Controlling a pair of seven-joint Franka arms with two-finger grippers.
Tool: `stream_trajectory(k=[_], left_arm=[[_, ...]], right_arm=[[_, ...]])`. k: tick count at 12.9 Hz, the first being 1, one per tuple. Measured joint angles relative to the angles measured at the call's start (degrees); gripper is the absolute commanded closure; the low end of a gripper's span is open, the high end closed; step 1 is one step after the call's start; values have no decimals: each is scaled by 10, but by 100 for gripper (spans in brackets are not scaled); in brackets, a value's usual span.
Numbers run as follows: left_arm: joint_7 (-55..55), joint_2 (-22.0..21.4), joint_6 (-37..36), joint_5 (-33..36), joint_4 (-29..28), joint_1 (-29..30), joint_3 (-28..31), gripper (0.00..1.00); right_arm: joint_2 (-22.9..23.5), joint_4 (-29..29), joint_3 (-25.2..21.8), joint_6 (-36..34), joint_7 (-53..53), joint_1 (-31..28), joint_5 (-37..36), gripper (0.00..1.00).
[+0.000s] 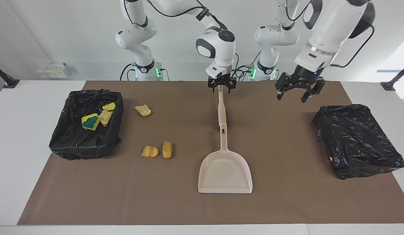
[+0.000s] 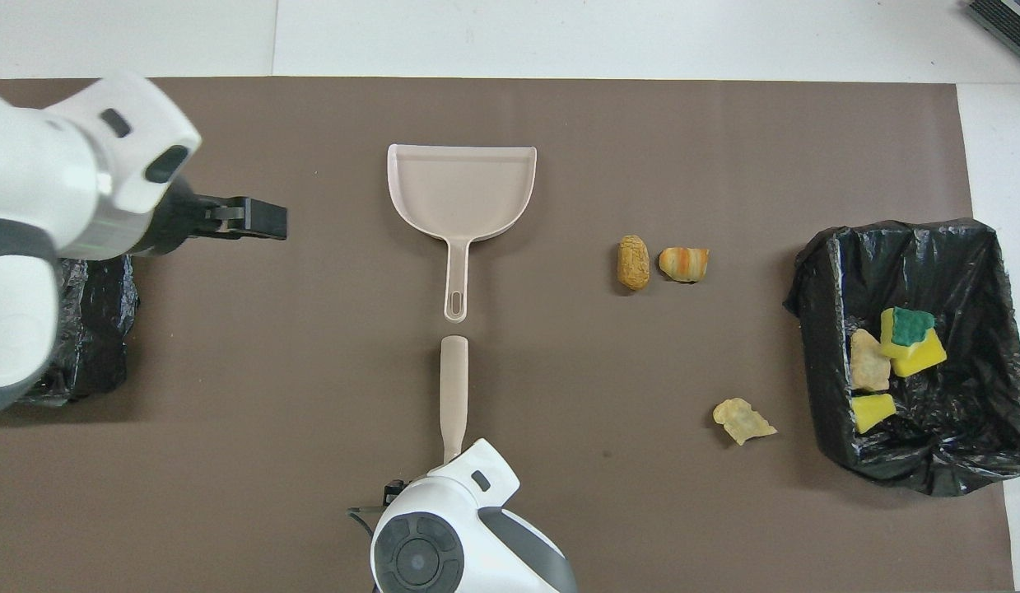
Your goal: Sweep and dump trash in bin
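Closing on the brush (image 1: 220,107) handle, right gripper (image 1: 221,87) fingers still apart. Left gripper (image 1: 299,92) hovers, fingers apart. Three scraps (image 1: 155,151) on tabletop, 3 o'clock of dustpan (image 2: 462,193) overhead; rest in bin (image 1: 70,140).

Two arms stood at the table, each with one gripper: the left gripper (image 1: 300,91) and the right gripper (image 1: 221,85). There were two black-lined bins, one (image 1: 71,137) at the right arm's end and another (image 1: 358,140) at the left arm's end. One beige dustpan (image 1: 225,169) lay on the mat, and one beige brush handle (image 1: 221,107) (its bristle end could not be made out). Three scraps lay loose on the mat: a pale crumpled piece (image 1: 143,110), a striped orange lump (image 1: 150,151) and a brown loaf-like lump (image 1: 167,149). Three more sat in the bin at the right arm's end: a green-topped sponge (image 1: 91,122), a yellow sponge piece (image 1: 109,106) and a beige chunk (image 1: 105,117).
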Motion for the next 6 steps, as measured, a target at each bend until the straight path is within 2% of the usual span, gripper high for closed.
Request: stream_trajectory(k=[6], left_arm=[[-62,160,140,-3,12,-118,-2,0]], right_arm=[[6,0,-2,12,1,2,0,40]])
